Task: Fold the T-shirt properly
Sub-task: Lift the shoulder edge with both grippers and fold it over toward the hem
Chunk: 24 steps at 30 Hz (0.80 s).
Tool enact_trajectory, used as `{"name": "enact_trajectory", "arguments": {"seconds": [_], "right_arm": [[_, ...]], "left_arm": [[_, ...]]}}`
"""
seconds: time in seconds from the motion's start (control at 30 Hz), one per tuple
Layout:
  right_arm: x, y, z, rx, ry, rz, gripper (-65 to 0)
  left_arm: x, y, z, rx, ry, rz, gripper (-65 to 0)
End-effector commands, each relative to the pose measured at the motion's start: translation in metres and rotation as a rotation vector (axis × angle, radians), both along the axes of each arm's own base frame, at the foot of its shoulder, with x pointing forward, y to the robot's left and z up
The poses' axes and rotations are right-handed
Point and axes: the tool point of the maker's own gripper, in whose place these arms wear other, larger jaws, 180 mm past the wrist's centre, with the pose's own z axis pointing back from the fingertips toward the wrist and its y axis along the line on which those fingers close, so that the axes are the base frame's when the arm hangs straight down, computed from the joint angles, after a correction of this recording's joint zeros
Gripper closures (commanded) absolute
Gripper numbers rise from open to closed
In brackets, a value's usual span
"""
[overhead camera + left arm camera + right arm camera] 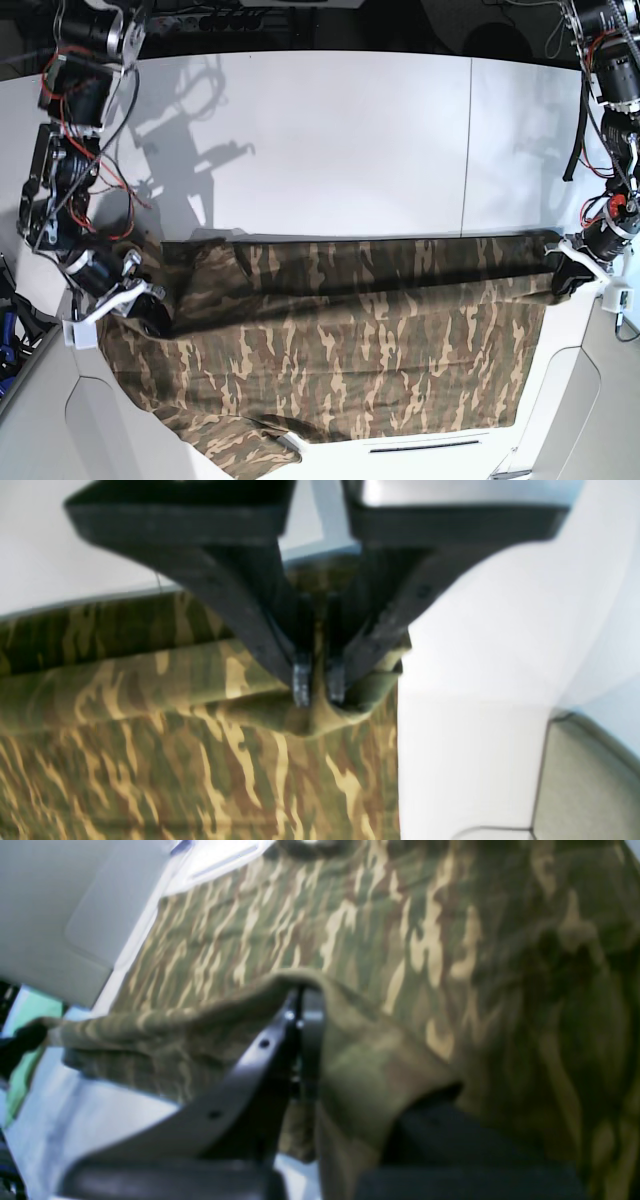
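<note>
With both grippers clamped on cloth at opposite ends, looks like the middle of a fold. Left gripper (320,692) fingers (301,685) nearly together, pinching a bunched corner of the T-shirt (350,340); right gripper (300,1005) narrowed on a raised ridge of fabric (one finger half buried under it). Shirt spread across the near part of the white desk (330,140), front edge lying on the desk top, a lifted band stretched taut between the two grips. Next move probably calls for releasing both ends together, to let the band lie flat. Camouflage print in olive, brown and tan; soft, slightly creased.
</note>
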Motion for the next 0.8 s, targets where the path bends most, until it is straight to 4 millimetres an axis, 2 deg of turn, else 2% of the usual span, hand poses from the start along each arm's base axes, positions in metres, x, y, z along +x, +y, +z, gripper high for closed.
{"name": "enact_trajectory", "arguments": {"seconds": [0.0, 0.13, 0.17, 0.23, 0.27, 0.3, 0.37, 0.5, 0.77], "right_arm": [[0.019, -0.008, 0.025, 0.0, -0.076, -0.026, 0.0], [0.037, -0.008, 0.02, -0.027, -0.062, -0.033, 0.0], [0.039, -0.007, 0.019, -0.028, -0.057, -0.034, -1.6], [0.04, -0.007, 0.012, -0.023, -0.034, -0.034, -24.3], [0.039, -0.007, 0.009, -0.021, -0.027, -0.033, -33.5], [0.037, -0.007, 0.007, -0.021, -0.021, -0.032, -39.0], [0.034, -0.007, 0.002, -0.027, 0.002, -0.024, -40.2], [0.028, -0.018, -0.003, -0.027, 0.047, -0.035, -40.1], [0.004, -0.082, -0.014, 0.052, 0.082, -0.206, -40.1]], "left_arm": [[0.013, 0.012, 0.022, 0.019, -0.057, 0.02, 0.0], [0.027, 0.008, 0.016, -0.004, -0.042, 0.016, -0.1], [0.029, 0.008, 0.016, -0.008, -0.04, 0.018, -4.8], [0.033, 0.01, 0.017, -0.015, -0.042, 0.025, -16.5], [0.034, 0.011, 0.018, -0.016, -0.042, 0.027, -22.0], [0.034, 0.011, 0.017, -0.016, -0.04, 0.03, -26.1], [0.033, 0.011, 0.016, -0.016, -0.029, 0.029, -28.8], [0.03, 0.012, 0.013, -0.018, -0.012, 0.031, -28.8], [0.012, 0.034, 0.015, -0.157, 0.011, 0.12, -28.9]]}}
